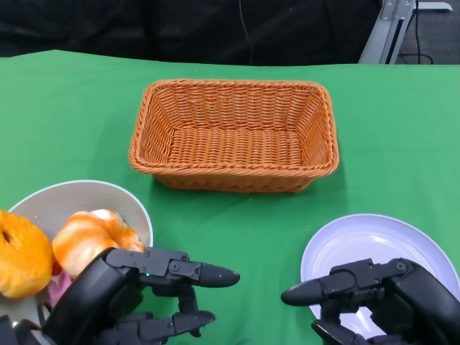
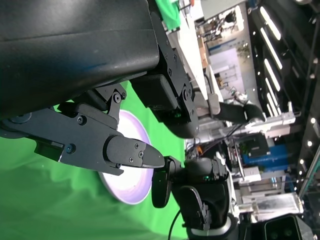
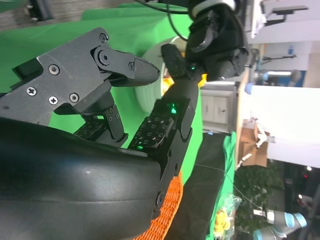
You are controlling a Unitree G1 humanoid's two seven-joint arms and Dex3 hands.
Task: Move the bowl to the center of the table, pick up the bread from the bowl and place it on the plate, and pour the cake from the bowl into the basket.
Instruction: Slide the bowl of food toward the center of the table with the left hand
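Note:
A pale bowl [image 1: 122, 198] sits at the table's near left with an orange-and-white bread [image 1: 90, 237] and a yellow-orange cake [image 1: 21, 251] in it. My left hand [image 1: 136, 298] hovers just in front of the bowl, fingers apart and pointing right, holding nothing. A white plate [image 1: 366, 241] lies at the near right. My right hand [image 1: 374, 298] is over its near edge, fingers apart and pointing left, empty. An empty wicker basket [image 1: 233, 133] stands at the centre back. The left wrist view shows the plate [image 2: 135, 150] and the right hand [image 2: 195, 185].
A green cloth [image 1: 402, 122] covers the table. Its far edge meets a dark backdrop behind the basket. In the right wrist view, the bowl's rim [image 3: 150, 80] and the left hand [image 3: 215, 40] appear beyond my fingers [image 3: 165, 125].

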